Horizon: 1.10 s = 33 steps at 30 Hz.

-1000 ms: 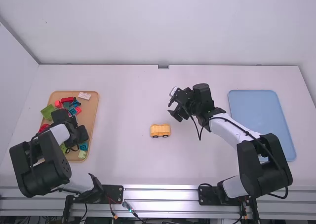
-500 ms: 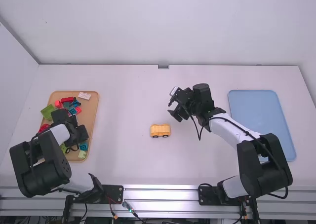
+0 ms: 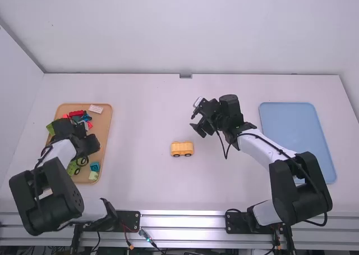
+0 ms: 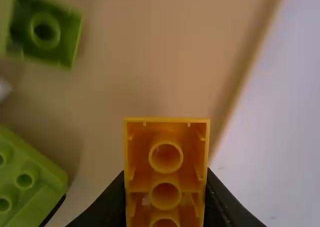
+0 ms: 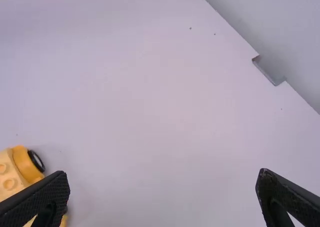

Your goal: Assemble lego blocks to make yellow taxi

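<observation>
Counted: 2 trays (image 3: 105, 127) (1 tan, 1 blue), 1 yellow car (image 3: 182, 149), 1 orange-yellow block (image 4: 166, 167), 2 robot arms (image 3: 266, 149). Multicoloured blocks (image 3: 76, 113): several, partly hidden; exact number unclear.

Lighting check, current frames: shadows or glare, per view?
High view: bright, even light, pale highlights along the metal rail. Left wrist view: dimmer, soft shadow on the tray beside the green block. Right wrist view: even light, faint shadow by the yellow car.
</observation>
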Available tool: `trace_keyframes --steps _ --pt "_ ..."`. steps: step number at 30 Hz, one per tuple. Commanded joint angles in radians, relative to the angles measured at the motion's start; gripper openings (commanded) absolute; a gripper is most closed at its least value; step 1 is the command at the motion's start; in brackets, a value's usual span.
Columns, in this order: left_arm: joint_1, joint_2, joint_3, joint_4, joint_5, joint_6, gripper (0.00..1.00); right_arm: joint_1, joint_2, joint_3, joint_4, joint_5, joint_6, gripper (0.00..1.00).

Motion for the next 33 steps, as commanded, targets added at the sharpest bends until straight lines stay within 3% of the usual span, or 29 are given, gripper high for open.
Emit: trace_keyframes --steps 1,5,9,18,23,29,33 --pt "-0.021 -0.089 0.027 0.013 0.185 0.029 0.09 0.001 -0.007 0.032 0.021 -0.010 0.095 0.99" --pt "-0.069 -0.159 0.026 0.066 0.364 0.098 0.14 0.001 -0.007 0.032 0.068 -0.080 0.162 0.99" --pt "-0.158 -0.187 0.026 0.135 0.514 0.145 0.16 0.000 -0.007 0.032 0.148 -0.260 0.230 0.99" --pt "-0.422 -0.094 0.025 0.429 0.956 0.307 0.13 -0.048 -0.007 0.032 0.394 -0.641 0.471 0.99" --pt "-0.529 0.020 0.025 0.795 1.131 0.184 0.13 -0.089 -0.007 0.032 0.515 -0.813 0.565 0.96" --pt "-0.623 0.172 0.028 1.329 1.144 -0.158 0.12 -0.067 -0.007 0.032 0.566 -0.826 0.579 0.94" --pt "-0.663 0.230 0.045 1.462 1.137 -0.244 0.12 -0.039 -0.007 0.032 0.596 -0.821 0.587 0.91"
